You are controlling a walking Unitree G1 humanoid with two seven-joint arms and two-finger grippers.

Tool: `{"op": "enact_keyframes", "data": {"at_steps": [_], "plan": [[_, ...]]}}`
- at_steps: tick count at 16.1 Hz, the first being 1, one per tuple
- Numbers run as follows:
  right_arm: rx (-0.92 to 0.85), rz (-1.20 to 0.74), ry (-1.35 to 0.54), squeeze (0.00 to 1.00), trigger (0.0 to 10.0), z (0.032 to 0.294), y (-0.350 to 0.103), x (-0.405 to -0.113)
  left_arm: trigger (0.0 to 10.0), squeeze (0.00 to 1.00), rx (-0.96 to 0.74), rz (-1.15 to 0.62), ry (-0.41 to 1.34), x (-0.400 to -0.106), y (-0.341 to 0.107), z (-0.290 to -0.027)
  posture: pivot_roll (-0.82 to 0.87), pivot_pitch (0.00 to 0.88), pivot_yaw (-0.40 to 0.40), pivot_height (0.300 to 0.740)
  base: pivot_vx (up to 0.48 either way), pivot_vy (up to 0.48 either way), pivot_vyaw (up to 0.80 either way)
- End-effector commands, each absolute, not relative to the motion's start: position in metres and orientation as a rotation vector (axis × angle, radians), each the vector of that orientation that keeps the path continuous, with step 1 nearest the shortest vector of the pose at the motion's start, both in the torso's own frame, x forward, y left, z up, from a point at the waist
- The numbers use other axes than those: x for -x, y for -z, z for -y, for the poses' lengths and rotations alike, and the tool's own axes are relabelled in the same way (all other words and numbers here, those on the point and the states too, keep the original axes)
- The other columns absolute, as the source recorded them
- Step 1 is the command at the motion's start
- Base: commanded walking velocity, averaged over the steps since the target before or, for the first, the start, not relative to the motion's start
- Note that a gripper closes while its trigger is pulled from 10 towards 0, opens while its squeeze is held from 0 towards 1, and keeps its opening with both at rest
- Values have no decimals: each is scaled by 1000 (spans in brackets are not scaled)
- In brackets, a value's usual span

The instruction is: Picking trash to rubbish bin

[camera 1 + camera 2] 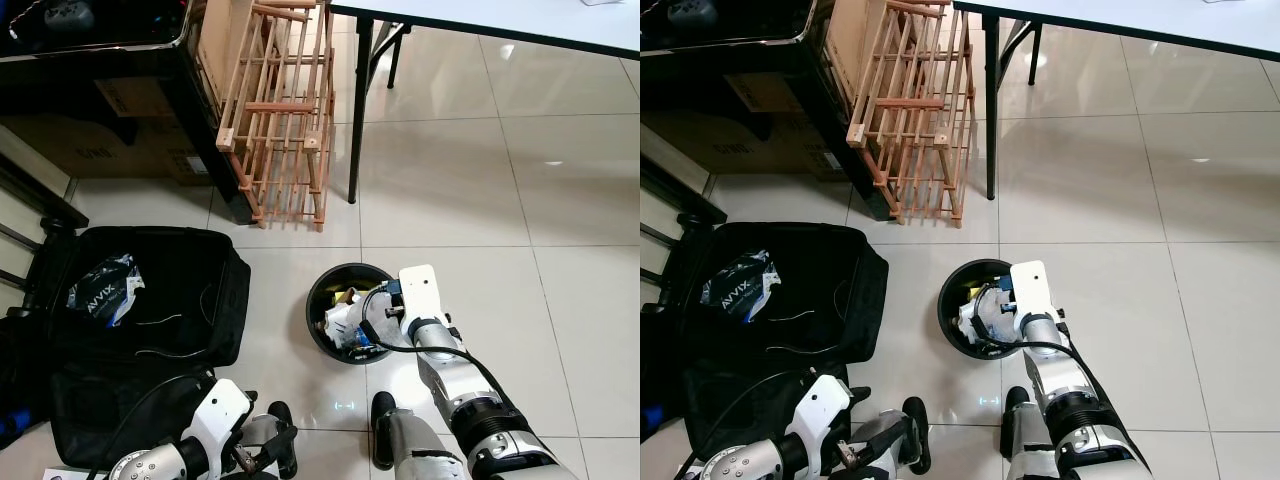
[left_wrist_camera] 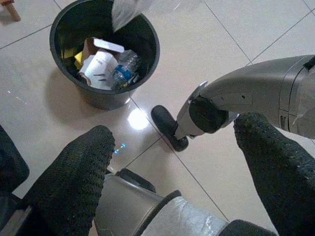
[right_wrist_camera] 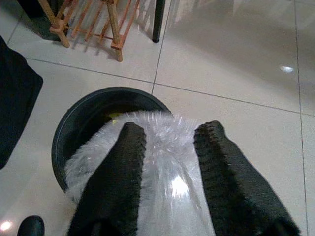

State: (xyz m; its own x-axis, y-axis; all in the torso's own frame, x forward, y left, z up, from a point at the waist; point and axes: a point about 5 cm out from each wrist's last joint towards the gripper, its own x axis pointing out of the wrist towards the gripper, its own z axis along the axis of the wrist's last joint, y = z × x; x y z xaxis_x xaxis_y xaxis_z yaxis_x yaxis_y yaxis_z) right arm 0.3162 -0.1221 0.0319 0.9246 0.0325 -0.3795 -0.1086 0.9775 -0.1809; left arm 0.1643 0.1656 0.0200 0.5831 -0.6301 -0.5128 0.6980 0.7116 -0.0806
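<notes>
Crinkly clear plastic (image 3: 167,162) over round bin (image 3: 88,113)

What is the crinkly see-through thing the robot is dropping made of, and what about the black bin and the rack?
The thing dropping from the right gripper looks like thin clear plastic: wrinkled, shiny, see-through. The bin seems smooth black plastic, though metal can't be excluded. The rack is bare pale wood, with slats.

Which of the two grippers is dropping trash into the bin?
The right gripper: its fingers have opened and a clear plastic bag is dropping into the black bin. The left gripper is open and empty, well above the floor.
</notes>
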Motion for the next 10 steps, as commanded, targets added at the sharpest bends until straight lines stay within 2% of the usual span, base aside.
{"op": "enact_keyframes", "data": {"at_steps": [1, 10], "plan": [[184, -423, -84, 1000, 10000, 120, -22, -309, 10000, 0, -133, -587, 778, -156, -12, -168, 111, 349, 71, 740, 0, 0, 0], [184, -420, -83, 1000, 10000, 121, -22, -310, 10000, 0, -138, -584, 777, -158, -11, -168, 112, 346, 73, 740, 0, 0, 0]]}}
